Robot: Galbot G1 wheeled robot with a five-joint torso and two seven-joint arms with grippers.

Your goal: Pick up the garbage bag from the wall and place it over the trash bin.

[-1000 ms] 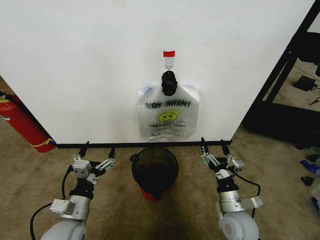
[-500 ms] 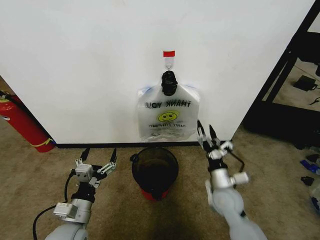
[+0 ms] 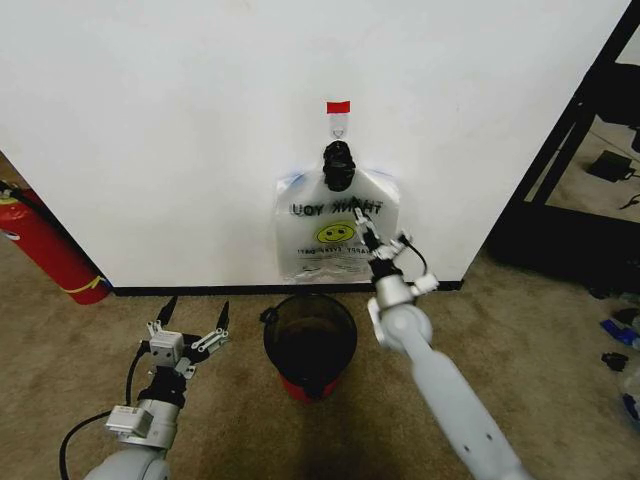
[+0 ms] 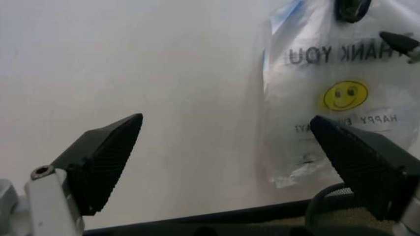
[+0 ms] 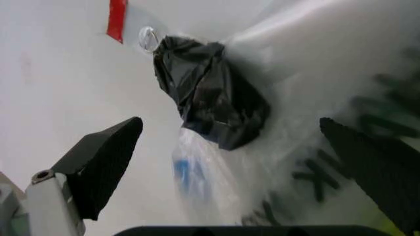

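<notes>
The garbage bag [image 3: 336, 237] hangs flat on the wall [image 3: 180, 130], a thin, crinkly clear film printed with dark letters and a round yellow smiley, a blue strip showing at its upper edge. Its top is gathered into a lumpy wad of crumpled black plastic [image 3: 338, 165] just under a small hook [image 3: 338, 126] and a red tape strip [image 3: 338, 107].

My right gripper [image 3: 372, 230] is raised against the bag's front, just below the wad; its ridged black fingers [image 5: 105, 162] stand spread wide apart, holding nothing.

Below the bag, on the short-pile carpet [image 3: 560, 340], sits the trash bin [image 3: 310, 342]: round, black, glossy inside, with a red base.

My left gripper [image 3: 191, 327] hovers low, beside the bin and away from the bag, its fingers likewise parted and empty.
</notes>
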